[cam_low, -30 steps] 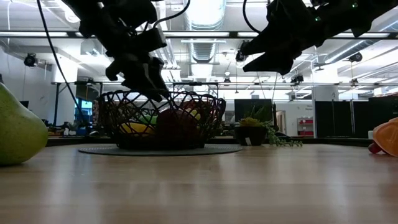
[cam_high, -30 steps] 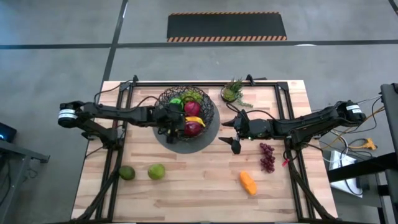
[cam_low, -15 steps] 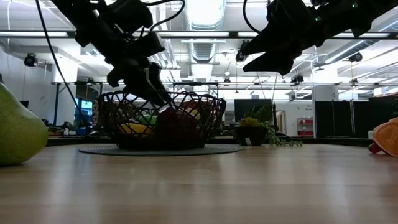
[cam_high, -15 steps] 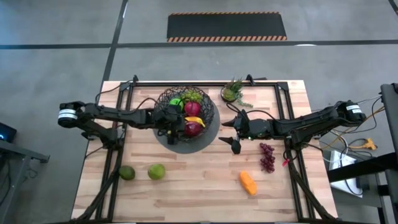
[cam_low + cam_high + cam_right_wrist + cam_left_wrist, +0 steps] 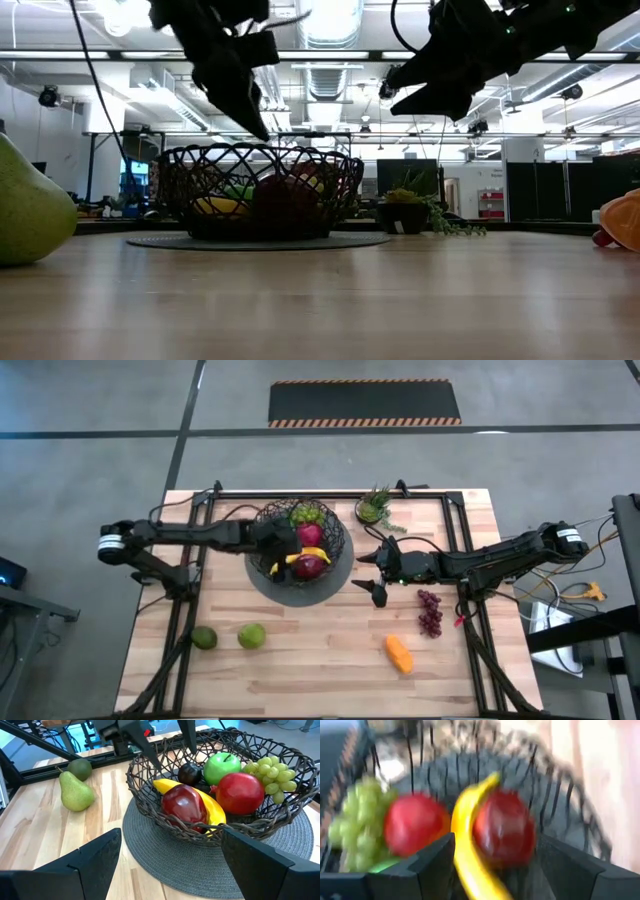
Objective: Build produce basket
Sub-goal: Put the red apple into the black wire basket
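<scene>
- surface [image 5: 320, 660]: pear [image 5: 204, 638], lime [image 5: 251, 635], purple grapes [image 5: 430, 612], orange piece [image 5: 399, 654] lie outside.
- basket [image 5: 340, 568]: mid-surface, holds apples, banana, green grapes.
- left claw [image 5: 276, 543]: released, empty, above basket; should lift clear of the rim.
- right claw [image 5: 372, 572]: released, beside basket; grapes nearest.

Wooden table [image 5: 300, 650]: mat [image 5: 300, 595], pear [image 5: 251, 636], grapes [image 5: 430, 612].

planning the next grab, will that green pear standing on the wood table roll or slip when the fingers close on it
The smooth green pear stands upright on the bare wooden table, so a nudge would probably tip it over and roll it in a curve around its narrow end. Its glossy, tapered skin may slip from the fingers; gripping the wide belly looks safer.
</scene>
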You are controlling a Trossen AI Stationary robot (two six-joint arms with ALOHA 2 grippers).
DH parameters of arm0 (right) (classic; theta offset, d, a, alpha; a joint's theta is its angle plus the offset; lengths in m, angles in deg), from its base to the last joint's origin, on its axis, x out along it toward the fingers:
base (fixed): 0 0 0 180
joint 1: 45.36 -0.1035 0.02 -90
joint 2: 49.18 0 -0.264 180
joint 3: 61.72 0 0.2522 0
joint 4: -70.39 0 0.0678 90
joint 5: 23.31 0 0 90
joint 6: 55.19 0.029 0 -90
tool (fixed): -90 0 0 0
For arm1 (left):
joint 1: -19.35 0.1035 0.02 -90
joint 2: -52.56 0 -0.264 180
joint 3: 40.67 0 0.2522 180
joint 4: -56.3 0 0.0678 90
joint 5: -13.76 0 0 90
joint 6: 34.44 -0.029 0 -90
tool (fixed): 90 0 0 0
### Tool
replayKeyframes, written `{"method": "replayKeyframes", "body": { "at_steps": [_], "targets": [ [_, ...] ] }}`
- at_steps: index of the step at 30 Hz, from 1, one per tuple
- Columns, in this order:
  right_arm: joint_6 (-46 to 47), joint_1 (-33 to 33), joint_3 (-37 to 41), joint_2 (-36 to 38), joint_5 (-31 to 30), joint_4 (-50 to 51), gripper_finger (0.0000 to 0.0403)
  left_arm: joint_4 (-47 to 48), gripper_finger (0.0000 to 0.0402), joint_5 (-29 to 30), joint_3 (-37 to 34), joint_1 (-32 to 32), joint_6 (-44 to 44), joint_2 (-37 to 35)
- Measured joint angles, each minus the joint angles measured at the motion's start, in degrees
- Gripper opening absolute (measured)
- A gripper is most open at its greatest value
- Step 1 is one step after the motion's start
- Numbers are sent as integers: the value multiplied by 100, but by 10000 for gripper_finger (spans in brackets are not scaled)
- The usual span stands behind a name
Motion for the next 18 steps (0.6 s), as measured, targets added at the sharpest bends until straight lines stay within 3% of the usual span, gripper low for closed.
{"method": "replayKeyframes", "body": {
  "at_steps": [6,11,18],
  "targets": [
    [-3,0,1,0,-2,-4,324,2127,261,-241,1443,206,154,702],
    [-3,0,1,0,-2,7,326,2185,261,-337,1641,208,210,1103],
    [-62,0,48,0,-2,13,322,2069,261,327,1632,241,494,1186]
  ]
}}
